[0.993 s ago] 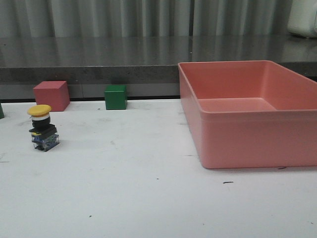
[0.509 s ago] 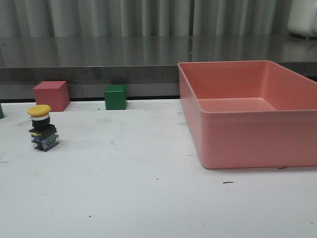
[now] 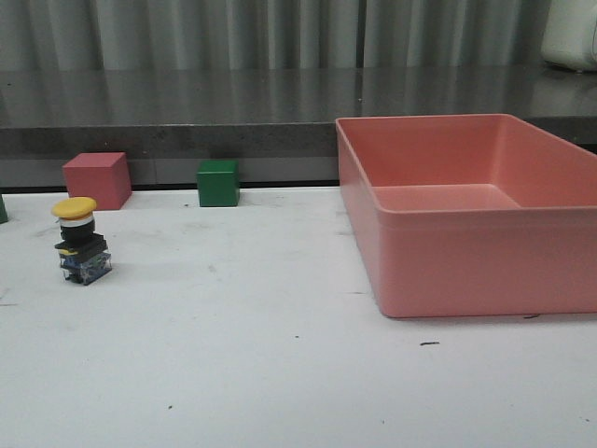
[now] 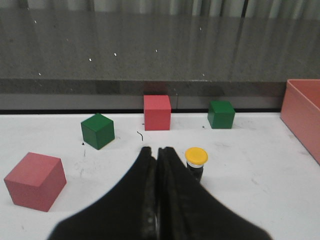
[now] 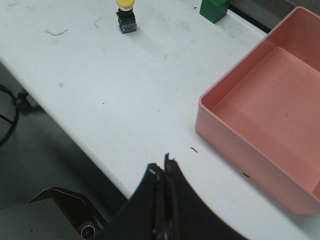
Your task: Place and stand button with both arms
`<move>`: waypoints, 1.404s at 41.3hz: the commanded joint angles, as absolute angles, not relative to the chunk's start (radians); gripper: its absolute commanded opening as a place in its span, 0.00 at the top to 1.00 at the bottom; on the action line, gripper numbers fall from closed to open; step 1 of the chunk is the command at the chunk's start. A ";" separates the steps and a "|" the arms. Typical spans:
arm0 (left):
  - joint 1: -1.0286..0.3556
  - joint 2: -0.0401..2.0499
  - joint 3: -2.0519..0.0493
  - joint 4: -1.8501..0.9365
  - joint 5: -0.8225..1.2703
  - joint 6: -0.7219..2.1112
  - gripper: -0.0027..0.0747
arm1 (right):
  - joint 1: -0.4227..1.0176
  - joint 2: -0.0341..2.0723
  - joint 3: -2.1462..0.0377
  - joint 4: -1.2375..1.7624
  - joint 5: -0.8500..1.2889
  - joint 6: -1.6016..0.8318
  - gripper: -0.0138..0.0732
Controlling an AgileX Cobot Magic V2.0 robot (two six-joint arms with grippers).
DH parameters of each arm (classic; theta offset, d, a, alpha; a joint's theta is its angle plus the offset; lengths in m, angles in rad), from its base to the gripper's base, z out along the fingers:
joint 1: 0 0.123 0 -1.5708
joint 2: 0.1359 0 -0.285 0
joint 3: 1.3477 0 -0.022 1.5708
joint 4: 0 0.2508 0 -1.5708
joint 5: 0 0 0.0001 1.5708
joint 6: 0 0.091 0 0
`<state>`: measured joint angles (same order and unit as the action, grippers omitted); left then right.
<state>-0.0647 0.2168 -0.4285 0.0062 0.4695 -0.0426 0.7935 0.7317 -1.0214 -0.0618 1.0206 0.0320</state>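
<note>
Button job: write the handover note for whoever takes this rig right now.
Left gripper: shut, empty, high above the table, well back from the button.
Right gripper: shut, empty, over the table's near edge, far from the button.
Button: upright on the white table, yellow cap up, left of the pink bin, in front of the red cube.
Done: button stands.
Left: nothing visible; confirm placement.

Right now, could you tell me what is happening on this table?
Nothing is being handled at this moment. The button stands upright on the white table, yellow cap up, in front of a red cube and to the left of a green cube. The pink bin on the right looks empty. The left gripper is shut and empty, high above the table and well back from the button. The right gripper is also shut and empty, held back over the table's near edge.
</note>
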 commanded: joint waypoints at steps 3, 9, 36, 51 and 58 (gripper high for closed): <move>-0.059 0.122 -0.289 0.016 0.202 -0.050 0.99 | 0.789 0.729 -1.047 -0.078 0.949 0.031 0.92; -0.059 0.068 -0.142 0.000 0.074 -0.050 0.99 | 0.789 0.729 -1.047 -0.078 0.949 0.031 0.92; -0.026 -0.027 0.022 0.006 -0.096 -0.083 0.99 | 0.789 0.729 -1.047 -0.078 0.952 0.031 0.92; -0.024 -0.027 0.022 0.006 -0.096 -0.083 0.99 | 0.789 0.729 -1.047 -0.078 0.952 0.031 0.92; -0.024 -0.027 0.022 0.006 -0.096 -0.083 0.99 | 0.789 0.729 -1.047 -0.078 0.952 0.031 0.92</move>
<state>-0.0255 -0.0037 0.0080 0.0076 -0.0135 -0.0753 0.7935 0.7317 -1.0214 -0.0618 1.0197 0.0320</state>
